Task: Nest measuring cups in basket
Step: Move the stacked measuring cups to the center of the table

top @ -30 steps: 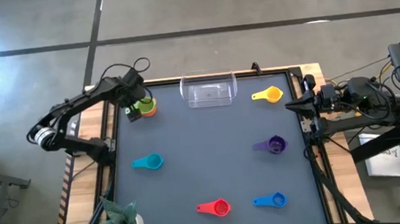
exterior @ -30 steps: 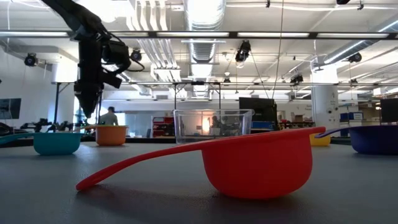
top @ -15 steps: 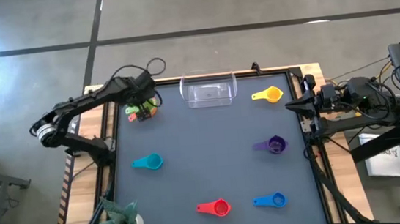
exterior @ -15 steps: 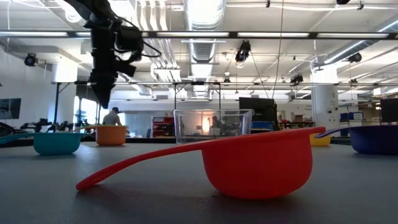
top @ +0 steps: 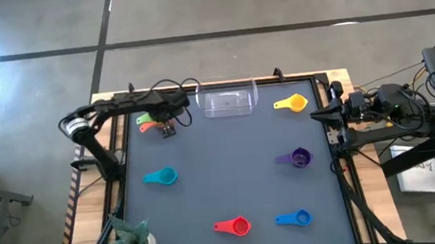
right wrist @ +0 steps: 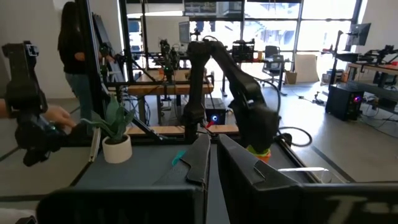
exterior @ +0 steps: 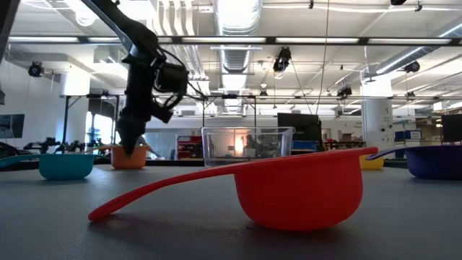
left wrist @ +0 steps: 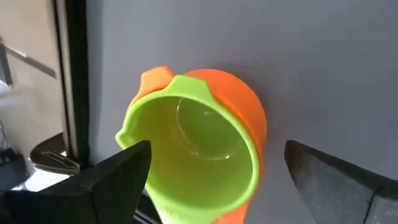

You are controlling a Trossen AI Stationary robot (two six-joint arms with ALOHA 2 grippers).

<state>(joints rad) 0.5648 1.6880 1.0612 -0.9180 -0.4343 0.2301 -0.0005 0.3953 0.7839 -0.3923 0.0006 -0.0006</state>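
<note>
Beside the basket (top: 227, 100), the green cup (left wrist: 186, 162) sits nested in the orange cup (left wrist: 245, 118), handles pointing away from the basket. Left gripper (top: 167, 128) hovers over them, fingers apart; right gripper (top: 318, 115), fingers together, waits beyond the yellow cup (top: 295, 102).

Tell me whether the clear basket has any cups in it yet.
Empty. The basket shows only its clear bottom from above, and the low view looks straight through it. The green cup sits nested in the orange cup, outside it.

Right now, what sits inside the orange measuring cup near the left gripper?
The green cup is nested inside the orange cup, under the open left gripper. The green cup's bowl looks empty; the orange cup's inner floor is covered.
</note>
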